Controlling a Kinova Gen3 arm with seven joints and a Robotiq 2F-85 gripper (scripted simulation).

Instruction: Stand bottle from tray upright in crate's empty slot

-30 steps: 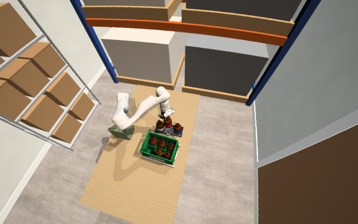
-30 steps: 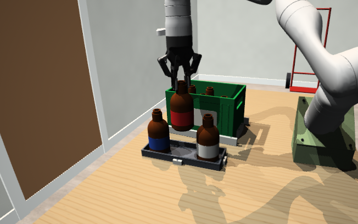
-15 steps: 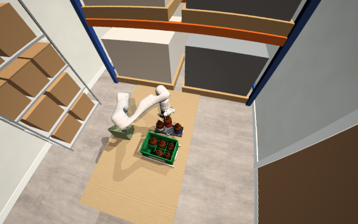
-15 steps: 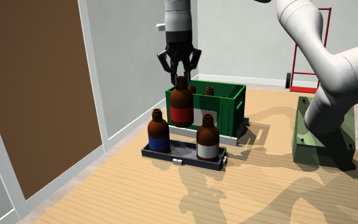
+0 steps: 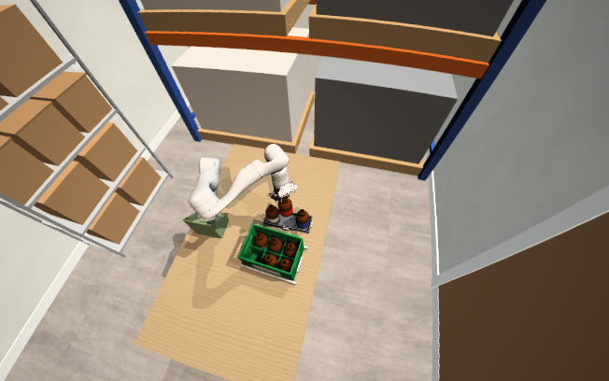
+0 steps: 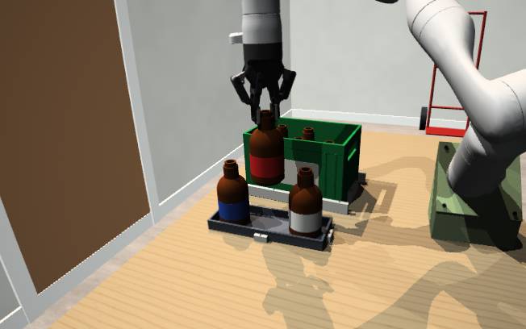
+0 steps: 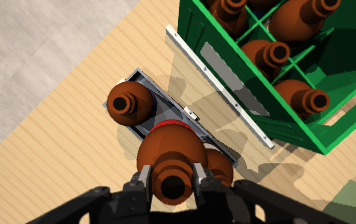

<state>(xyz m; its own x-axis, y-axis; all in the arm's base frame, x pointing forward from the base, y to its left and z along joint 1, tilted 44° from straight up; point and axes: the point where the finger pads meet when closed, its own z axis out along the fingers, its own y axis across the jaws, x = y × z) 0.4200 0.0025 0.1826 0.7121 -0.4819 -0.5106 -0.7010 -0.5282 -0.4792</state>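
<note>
Clamped by its neck in the end effector (image 5: 281,198) (image 6: 266,114) (image 7: 172,175), the red-labelled bottle (image 5: 285,206) (image 6: 266,153) (image 7: 172,150) hangs upright above the dark tray (image 5: 287,227) (image 6: 282,238) (image 7: 187,111), between blue- and white-labelled bottles. No lettering is readable on the labels. The wood-grained floor (image 5: 224,327) (image 6: 169,290) (image 7: 65,125) also carries the green crate (image 5: 271,270) (image 6: 315,141) (image 7: 250,80), near pale walls.

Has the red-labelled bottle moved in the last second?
Yes, upward: in the exterior view, the red-labelled bottle hangs higher against the green crate behind it.
</note>
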